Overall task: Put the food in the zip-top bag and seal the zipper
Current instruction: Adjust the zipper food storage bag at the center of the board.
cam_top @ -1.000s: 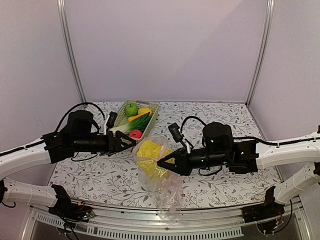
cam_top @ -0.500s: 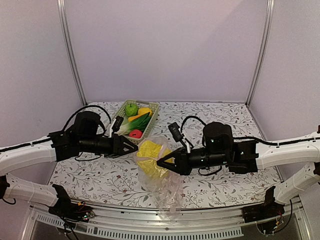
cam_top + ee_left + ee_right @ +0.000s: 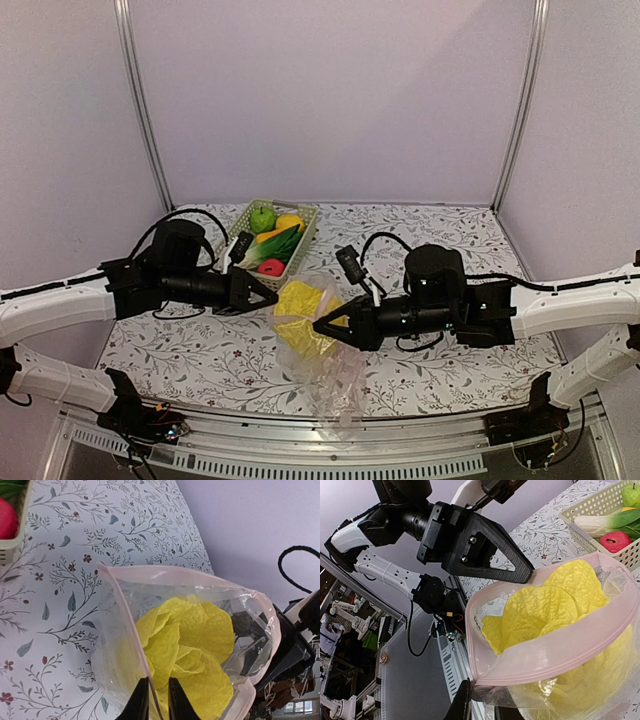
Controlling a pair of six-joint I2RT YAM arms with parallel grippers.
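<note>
The zip-top bag [image 3: 322,358] is held up over mid-table with its mouth held wide. The yellow cabbage [image 3: 303,318] sits inside it. My left gripper [image 3: 157,702] is shut on the bag's left rim, and the pink zipper [image 3: 131,630] runs between its fingers. My right gripper [image 3: 485,707] is shut on the opposite corner of the mouth, pinching the zipper [image 3: 555,655] there. The left gripper [image 3: 530,572] touches the far rim in the right wrist view. The rest of the food lies in the basket [image 3: 300,243]: green apple [image 3: 262,217], yellow fruit [image 3: 289,221], dark green vegetable [image 3: 281,246], red fruit [image 3: 270,267].
The pale green lattice basket [image 3: 600,505] stands behind and left of the bag, close to my left arm [image 3: 180,275]. Purple walls enclose the floral table [image 3: 450,235] on three sides. My right arm [image 3: 450,305] stretches in from the right.
My left gripper has moved right from beside the basket to the bag's rim, and its jaws have closed on that rim. The right gripper and bag have stayed put.
</note>
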